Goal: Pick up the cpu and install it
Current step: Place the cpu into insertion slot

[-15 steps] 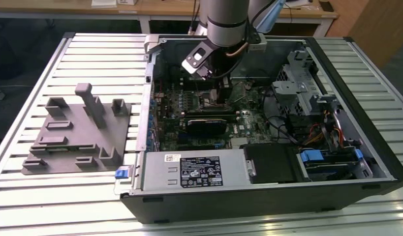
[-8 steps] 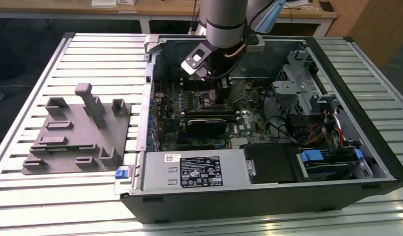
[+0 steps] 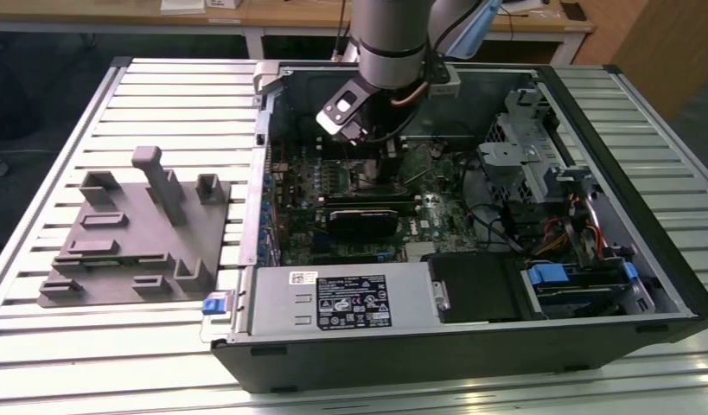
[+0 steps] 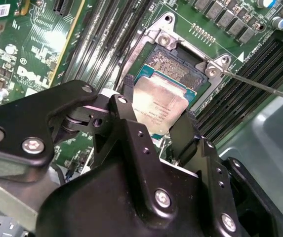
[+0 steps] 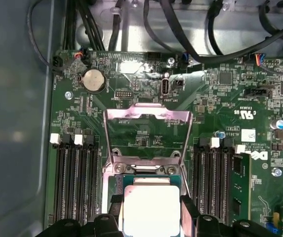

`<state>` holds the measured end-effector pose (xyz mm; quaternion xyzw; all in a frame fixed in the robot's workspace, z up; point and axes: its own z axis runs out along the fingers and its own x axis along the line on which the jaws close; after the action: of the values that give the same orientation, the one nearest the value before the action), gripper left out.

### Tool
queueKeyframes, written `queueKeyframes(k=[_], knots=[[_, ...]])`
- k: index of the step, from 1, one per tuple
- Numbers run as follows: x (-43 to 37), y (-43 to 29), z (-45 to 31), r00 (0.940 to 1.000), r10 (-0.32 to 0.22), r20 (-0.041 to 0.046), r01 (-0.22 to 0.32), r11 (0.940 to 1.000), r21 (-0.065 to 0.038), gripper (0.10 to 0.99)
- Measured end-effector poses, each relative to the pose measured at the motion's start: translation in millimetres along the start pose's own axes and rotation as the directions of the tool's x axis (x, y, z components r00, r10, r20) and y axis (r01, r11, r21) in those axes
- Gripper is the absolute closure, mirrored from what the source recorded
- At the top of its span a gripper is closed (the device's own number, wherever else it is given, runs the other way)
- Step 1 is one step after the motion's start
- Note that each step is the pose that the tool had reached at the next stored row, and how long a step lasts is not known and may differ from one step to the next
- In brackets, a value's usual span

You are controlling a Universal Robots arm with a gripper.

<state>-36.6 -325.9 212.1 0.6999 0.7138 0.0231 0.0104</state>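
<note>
The cpu [image 4: 160,103], a small square chip with a pale silver top, hangs tilted just above the open socket [image 4: 177,65] on the green motherboard. My gripper [image 4: 155,116] is shut on it, with a black finger [image 4: 125,96] on one edge and the other against the opposite edge. In the first wrist view the cpu [image 5: 151,207] sits between the fingers [image 5: 115,206], with the raised socket lid [image 5: 146,129] beyond it. In the exterior view my gripper [image 3: 371,143] reaches down into the computer case [image 3: 469,216].
Memory slots [image 5: 74,180] flank the socket on both sides. A thin metal lever [image 4: 260,85] sticks out beside the socket. A grey moulded tray [image 3: 135,242] with upright blocks lies on the slatted table [image 3: 54,346] at the exterior view's left. Cables and drive bays [image 3: 561,199] fill the case's other side.
</note>
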Motion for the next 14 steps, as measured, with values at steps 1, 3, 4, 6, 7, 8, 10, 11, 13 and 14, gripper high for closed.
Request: queueKeyframes(k=[1,3,4,6,7,8,10,11,13,14], knots=[[0.1,-0.7,0.6,1.0,0.0,0.0,0.0,1.0,0.0,0.545],[0.1,-2.2,1.9,1.0,0.001,0.0,-0.001,1.0,0.0,0.545],[0.2,-2.8,2.8,1.0,0.001,0.0001,-0.001,1.0,0.0,0.545],[0.4,-3.6,5.1,1.0,0.001,0.0001,-0.001,1.0,0.0,0.545],[0.6,-4.1,6.3,1.0,0.001,0.0,-0.001,1.0,0.0,0.545],[0.8,-4.5,7.1,1.0,0.001,0.0,-0.001,1.0,0.001,0.545],[1.5,-5.6,8.4,1.0,0.001,0.0,-0.001,1.0,0.001,0.545],[1.9,-6.2,9.0,1.0,0.001,0.0,-0.001,1.0,0.001,0.545],[2.6,-7.3,10.3,1.0,0.002,0.0,-0.002,1.0,0.001,0.545],[2.9,-7.5,11.2,1.0,0.002,0.0,-0.002,1.0,0.002,0.545]])
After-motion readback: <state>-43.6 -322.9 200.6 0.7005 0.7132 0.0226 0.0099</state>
